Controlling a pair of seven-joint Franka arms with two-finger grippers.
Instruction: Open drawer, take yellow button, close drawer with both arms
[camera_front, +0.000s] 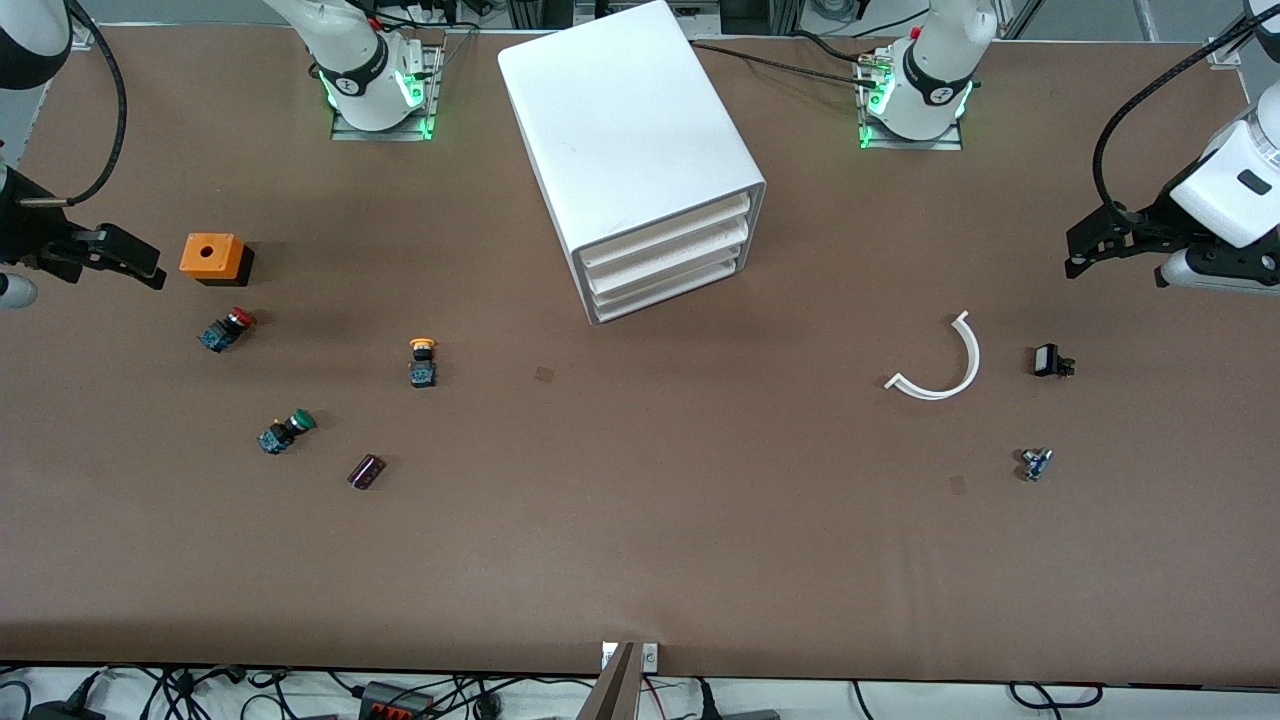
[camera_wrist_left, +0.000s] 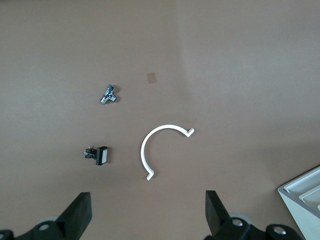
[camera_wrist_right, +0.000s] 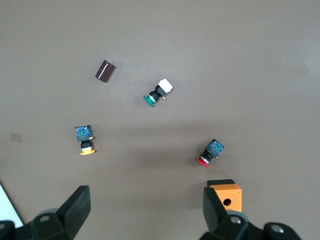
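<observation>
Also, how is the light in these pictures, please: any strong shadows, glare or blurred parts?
Front view: even light; the big white boxy cabinet throws a soft shadow toward the left arm's end, and its top shows no glare. Right wrist view: a faint dark band crosses beside the small red-capped push-button. Left wrist view: the curved white plastic strip looks sharp.

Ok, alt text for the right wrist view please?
The open right gripper hangs over bare table with three push-buttons below: the yellow-capped button, a green-capped one and a red-capped one. An orange box and dark cylinder lie nearby.
</observation>
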